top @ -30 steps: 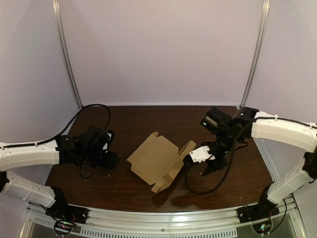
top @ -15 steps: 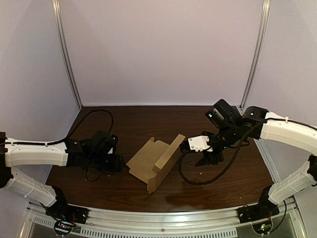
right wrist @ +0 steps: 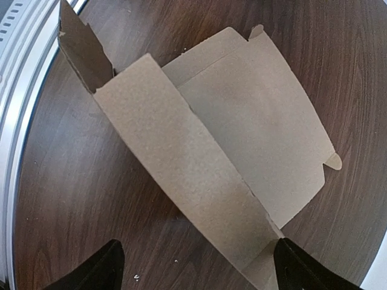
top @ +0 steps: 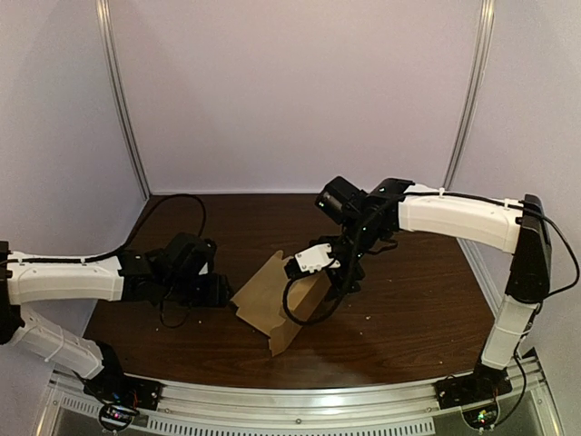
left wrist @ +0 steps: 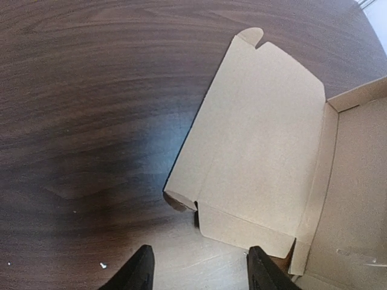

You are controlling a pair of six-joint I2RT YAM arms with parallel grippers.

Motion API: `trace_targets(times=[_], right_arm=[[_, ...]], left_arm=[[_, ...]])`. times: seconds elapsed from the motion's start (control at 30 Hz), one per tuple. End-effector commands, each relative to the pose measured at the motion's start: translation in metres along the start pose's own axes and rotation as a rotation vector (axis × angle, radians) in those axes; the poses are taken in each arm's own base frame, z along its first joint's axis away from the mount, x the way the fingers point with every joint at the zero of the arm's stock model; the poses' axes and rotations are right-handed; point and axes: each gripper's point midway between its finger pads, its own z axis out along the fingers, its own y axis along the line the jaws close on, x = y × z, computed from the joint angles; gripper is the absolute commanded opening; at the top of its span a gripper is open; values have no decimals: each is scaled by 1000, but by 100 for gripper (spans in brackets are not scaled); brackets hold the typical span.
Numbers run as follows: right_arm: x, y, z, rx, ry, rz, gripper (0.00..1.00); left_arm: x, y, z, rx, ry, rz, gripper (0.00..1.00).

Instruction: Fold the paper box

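Paper box [top: 272, 295]: lies near the middle of the dark worktop [top: 408, 309], between the two arms, only partly formed.
Flat panel [left wrist: 260, 133]: rests on the worktop on the left arm's side, with a small rounded tab [left wrist: 251, 36] at its far corner.
Raised panel [right wrist: 181, 175]: stands up along the crease on the right arm's side; a side flap [right wrist: 81, 51] sticks up at its near end.
Left claw [top: 216, 291]: spread apart and empty, low over the worktop just beside the flat panel's edge.
Right claw [top: 338, 277]: spread wide and empty, poised over the raised panel with one finger on either side; whether it touches the card I cannot tell.
Handling: thin brown card, probably very light. It looks stiff across each panel and ready to bend only at the creases. It is likely to slide on the smooth wood if pushed from one side alone.
Where to hold: pin the flat panel near the crease with one claw, and push or pinch the raised panel at mid-length, away from the weak tabs.
Edges: the raw card edges and small tabs would buckle under a hard pinch.
Open room: bare worktop lies behind the box and to the right. The near end of the box is closer to the metal rail [top: 300, 400].
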Motion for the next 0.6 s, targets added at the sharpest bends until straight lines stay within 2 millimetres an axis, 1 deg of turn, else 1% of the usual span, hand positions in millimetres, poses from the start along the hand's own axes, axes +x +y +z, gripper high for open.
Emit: trace_targets(times=[0.0, 0.07, 0.13, 0.3, 0.43, 0.5, 0.57], right_arm=[[-6, -1, 0, -40, 11, -48, 87], [-2, 0, 5, -50, 27, -42, 86], [3, 4, 6, -61, 39, -32, 84], [16, 23, -4, -39, 67, -7, 82], [30, 52, -11, -49, 88, 28, 80], [37, 71, -11, -72, 99, 58, 79], [45, 96, -8, -116, 102, 98, 78]], left_arm=[[-7, 5, -12, 25, -59, -31, 55], [-6, 8, -13, 16, -54, -20, 55], [-4, 10, -13, 8, -51, -11, 55], [-6, 8, -13, 9, -57, 5, 55], [-8, 7, -10, 3, -56, 24, 55], [-7, 6, -8, 1, -51, 29, 54], [-4, 6, -4, -1, -42, 31, 54]])
